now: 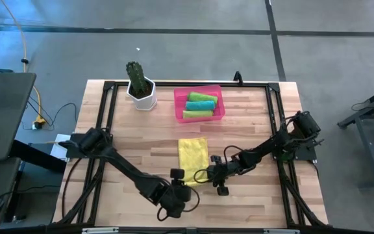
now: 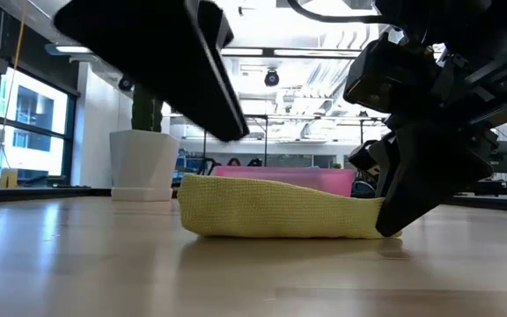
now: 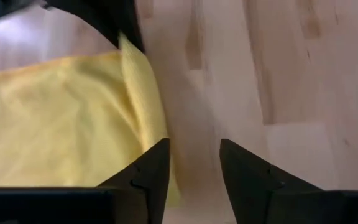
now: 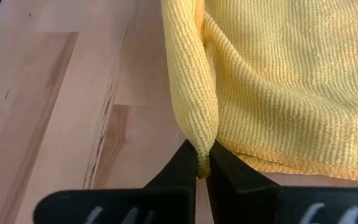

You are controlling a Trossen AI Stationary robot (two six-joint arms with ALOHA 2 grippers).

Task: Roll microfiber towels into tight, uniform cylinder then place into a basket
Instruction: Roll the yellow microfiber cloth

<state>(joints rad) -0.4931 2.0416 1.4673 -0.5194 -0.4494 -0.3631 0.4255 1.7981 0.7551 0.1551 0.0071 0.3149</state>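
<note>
A yellow microfiber towel (image 1: 193, 155) lies spread on the wooden table, a low mound in the low view (image 2: 271, 210). My right gripper (image 1: 208, 173) is shut on its near right corner. My left gripper (image 1: 178, 178) hovers open just off the near left corner. The left wrist view shows bare wood between its fingers (image 3: 194, 167) and the towel (image 3: 55, 118) beside one of them. The pink basket (image 1: 177, 107) at the far side holds two lime green rolls and one teal roll (image 1: 200, 104). My right gripper pinches a raised fold of the yellow towel at its near right corner (image 4: 199, 140) between its two fingers. The fingers slant down from the table's right side. The rest of the towel lies slack on the table, with the pinched end (image 2: 372, 216) low beside the wood.
A white pot with a green cactus (image 1: 139, 88) stands at the far left, beside the basket. Black frame rails (image 1: 106, 117) run along the table's left and right sides. Bare wood lies to the left and right of the towel.
</note>
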